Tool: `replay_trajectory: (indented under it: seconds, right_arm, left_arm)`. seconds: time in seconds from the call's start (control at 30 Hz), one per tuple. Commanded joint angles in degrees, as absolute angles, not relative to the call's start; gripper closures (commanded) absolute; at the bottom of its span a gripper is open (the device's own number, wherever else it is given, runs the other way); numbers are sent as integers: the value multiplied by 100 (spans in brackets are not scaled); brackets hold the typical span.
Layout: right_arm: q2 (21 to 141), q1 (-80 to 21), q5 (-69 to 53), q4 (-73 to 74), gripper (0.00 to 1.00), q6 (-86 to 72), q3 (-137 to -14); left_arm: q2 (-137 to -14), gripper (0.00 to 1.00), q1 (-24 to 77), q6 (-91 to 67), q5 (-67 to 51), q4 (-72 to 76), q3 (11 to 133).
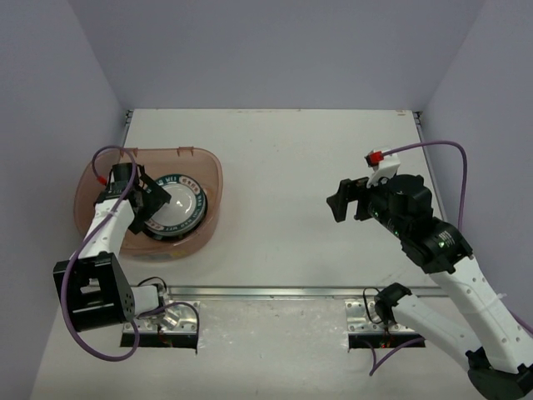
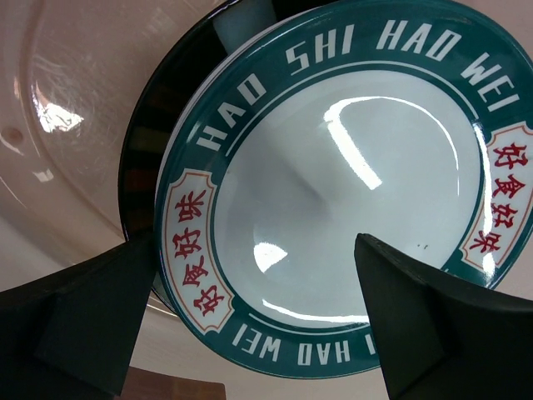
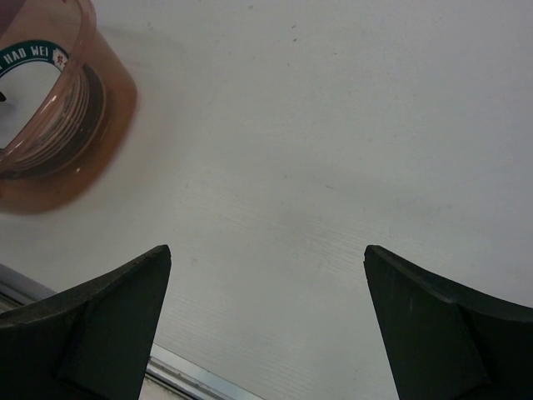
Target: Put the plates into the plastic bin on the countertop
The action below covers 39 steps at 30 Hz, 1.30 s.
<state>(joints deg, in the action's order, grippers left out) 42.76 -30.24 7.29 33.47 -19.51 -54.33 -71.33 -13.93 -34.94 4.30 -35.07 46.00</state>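
Plates (image 1: 176,207) in stack inside plastic bin (image 1: 216,178)

Bright, even light, with glare streaks on the glossy plate (image 2: 350,208).

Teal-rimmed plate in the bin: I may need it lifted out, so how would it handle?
The teal-rimmed plate shows bright glare, so probably slippery. It looks rigid ceramic, likely chipping if dropped. Stacked on a dark plate, it may slide when pushed.
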Motion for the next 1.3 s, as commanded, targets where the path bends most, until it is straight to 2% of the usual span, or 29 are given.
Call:
replay_trajectory:
  seconds: [0.0,0.13,0.33,0.57,0.67,0.73,0.93,1.03,1.27]
  right_arm:
    - [4271,-3041,581,3147,1,-1907,-5388]
    - [4298,-3041,431,3164,1,-1934,-5379]
    - [4219,-3041,754,3376,1,-1761,-5571]
    - [3723,-3041,1556,3940,1,-1676,-5782]
    - [3261,-3041,1813,4392,1,-1675,-5897]
    - [3044,-3041,1849,4485,1,-1633,-5893]
    - [2429,-3041,1782,4629,1,-1302,-5582]
    - [2416,-3041,1776,4821,1,-1158,-5578]
    - [2256,-3041,1811,4692,1,-1127,-5220]
  left_arm:
    - [-6952,0,-1362,-3261,-123,-2979,4719]
    - [-6839,0,-1358,-3203,9,-3457,4878]
    - [-5624,0,-1362,-2860,309,-4050,5267]
    - [-4222,0,-1357,-1858,-1108,-4355,6275]
    - [-4005,0,-1165,-1536,-457,-5042,6947]
    - [-3531,0,-953,-1323,-156,-4981,7031]
    - [-2292,0,-582,-985,-445,-4729,6554]
    - [-2016,0,-500,-1004,-628,-4724,6262]
    - [-1422,0,-457,-1113,-234,-4507,5473]
